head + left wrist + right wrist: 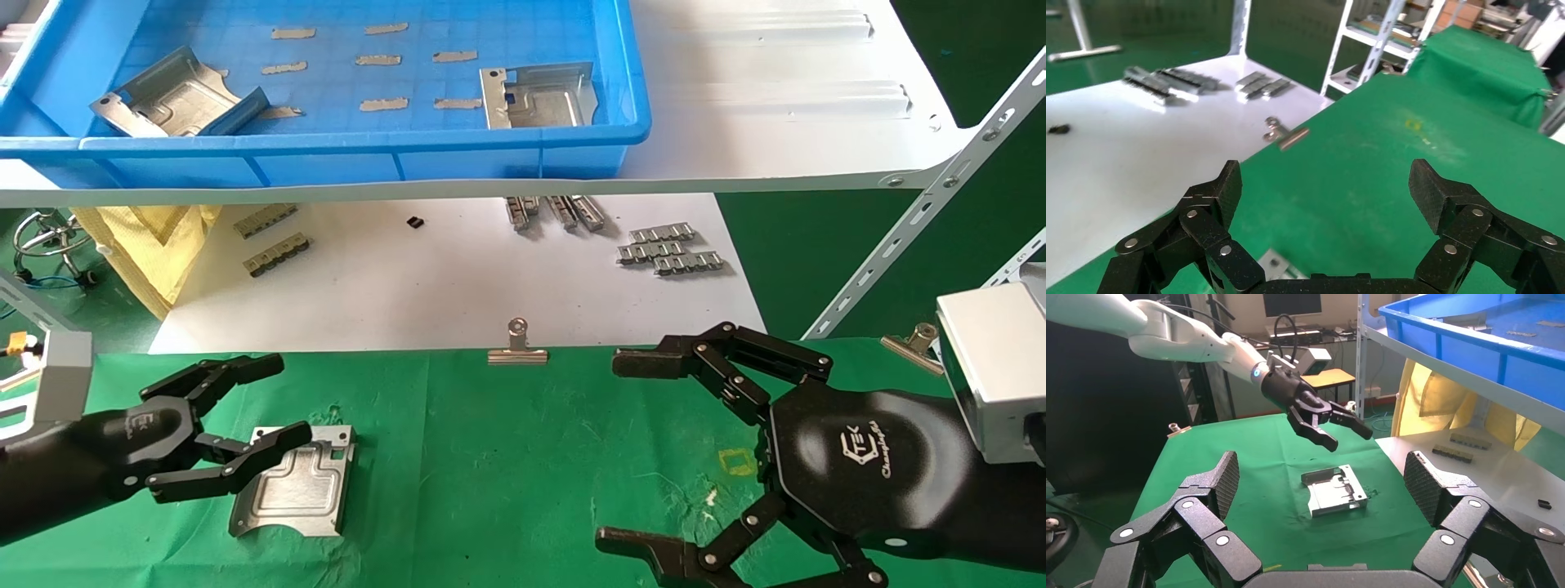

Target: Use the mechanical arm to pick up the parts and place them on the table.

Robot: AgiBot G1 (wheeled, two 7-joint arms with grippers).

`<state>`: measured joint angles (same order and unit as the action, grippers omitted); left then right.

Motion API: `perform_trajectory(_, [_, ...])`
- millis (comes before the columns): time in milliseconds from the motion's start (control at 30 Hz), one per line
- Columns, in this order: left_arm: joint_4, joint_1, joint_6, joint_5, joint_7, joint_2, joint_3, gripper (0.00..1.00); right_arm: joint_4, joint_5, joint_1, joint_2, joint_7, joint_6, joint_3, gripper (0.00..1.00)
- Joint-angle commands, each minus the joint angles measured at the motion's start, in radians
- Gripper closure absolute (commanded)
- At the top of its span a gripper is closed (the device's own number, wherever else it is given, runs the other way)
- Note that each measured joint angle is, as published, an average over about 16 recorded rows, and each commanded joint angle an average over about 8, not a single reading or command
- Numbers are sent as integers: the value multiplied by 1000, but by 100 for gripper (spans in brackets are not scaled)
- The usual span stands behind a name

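Observation:
One silver part (306,486) lies flat on the green table (507,457), at the left. My left gripper (282,400) is open and empty, raised well above the part's far-left corner and apart from it. The right wrist view shows this gap: the left gripper (1333,425) hangs over the part (1333,491). A corner of the part (1275,264) shows under the left gripper (1324,184). Two more parts (176,98) (539,96) lie in the blue bin (368,147) on the shelf. My right gripper (617,453) is open and empty, high over the table at the right, and its wrist view (1321,471) shows the same.
The bin stands on a white shelf board (776,98) above a white sheet (449,294) carrying ridged metal strips (670,249). Binder clips (517,347) (915,343) grip the cloth's far edge. A slanted shelf strut (923,220) rises at the right. Yellow cloth (155,245) lies at the far left.

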<state>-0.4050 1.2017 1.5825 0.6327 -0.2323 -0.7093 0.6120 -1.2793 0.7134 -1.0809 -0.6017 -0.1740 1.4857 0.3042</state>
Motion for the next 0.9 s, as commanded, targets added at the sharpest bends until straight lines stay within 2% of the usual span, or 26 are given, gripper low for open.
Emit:
perform_trajectory(33, [-36, -5, -4, 4, 17, 4, -14, 0, 0, 0, 0, 0, 0, 0, 0, 0])
perform_trajectory(900, [-510, -74, -50, 57, 244, 57, -193, 0, 0, -1, 0, 0, 1, 0, 1, 0])
